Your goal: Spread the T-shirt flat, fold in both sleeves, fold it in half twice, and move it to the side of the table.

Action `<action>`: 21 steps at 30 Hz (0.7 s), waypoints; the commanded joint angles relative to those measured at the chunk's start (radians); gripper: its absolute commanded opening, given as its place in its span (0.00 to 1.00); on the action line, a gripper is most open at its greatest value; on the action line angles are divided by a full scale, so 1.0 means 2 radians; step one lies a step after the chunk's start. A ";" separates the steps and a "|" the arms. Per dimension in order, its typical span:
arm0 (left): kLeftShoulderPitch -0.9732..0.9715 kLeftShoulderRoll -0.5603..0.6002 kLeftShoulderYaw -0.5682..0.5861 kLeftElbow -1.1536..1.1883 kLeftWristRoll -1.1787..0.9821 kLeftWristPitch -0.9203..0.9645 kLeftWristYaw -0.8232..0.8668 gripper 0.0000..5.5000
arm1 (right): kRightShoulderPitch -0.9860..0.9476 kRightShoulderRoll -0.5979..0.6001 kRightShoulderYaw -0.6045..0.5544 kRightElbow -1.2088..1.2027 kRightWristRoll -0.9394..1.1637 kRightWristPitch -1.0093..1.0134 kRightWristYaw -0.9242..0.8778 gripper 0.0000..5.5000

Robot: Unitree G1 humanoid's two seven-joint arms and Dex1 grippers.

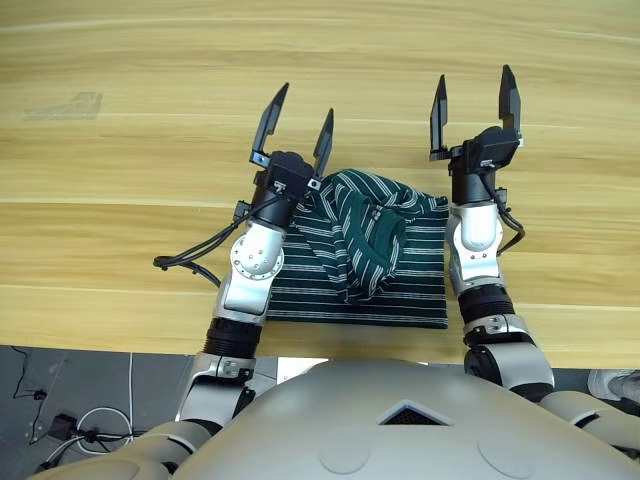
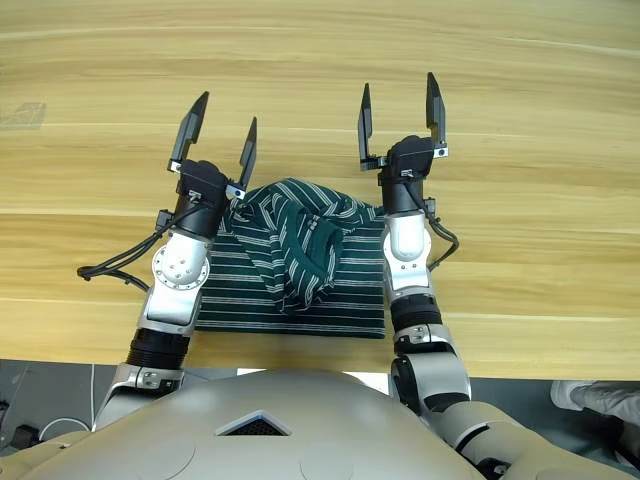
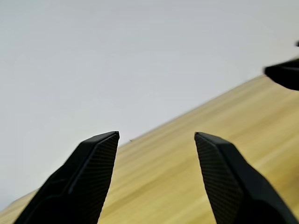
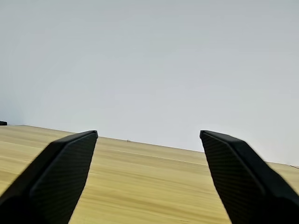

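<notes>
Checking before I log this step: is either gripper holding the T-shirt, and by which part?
Nothing is held. The left gripper and right gripper are both open and empty; the T-shirt lies bunched between the arms.

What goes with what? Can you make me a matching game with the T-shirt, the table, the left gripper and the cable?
Things:
1. T-shirt
2. table
3. left gripper
4. cable

Descriptions:
A. light wood
B. green with white stripes, bunched up
C. open, holding nothing
D. thin and black, curling beside the left arm

Pairs: 1-B, 2-A, 3-C, 4-D
</notes>
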 commanded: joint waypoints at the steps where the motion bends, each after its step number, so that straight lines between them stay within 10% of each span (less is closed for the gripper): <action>1: 0.077 0.029 -0.027 -0.100 -0.011 0.065 -0.056 0.55 | -0.021 0.004 -0.002 0.011 0.013 0.008 0.005 0.74; 11: 0.318 0.146 -0.074 -0.355 -0.081 0.178 -0.166 0.55 | -0.017 0.010 0.002 -0.012 -0.003 0.011 -0.010 0.74; 21: 0.296 0.139 -0.109 -0.348 -0.093 0.246 -0.167 0.55 | -0.004 0.011 0.001 -0.046 -0.018 0.026 -0.025 0.74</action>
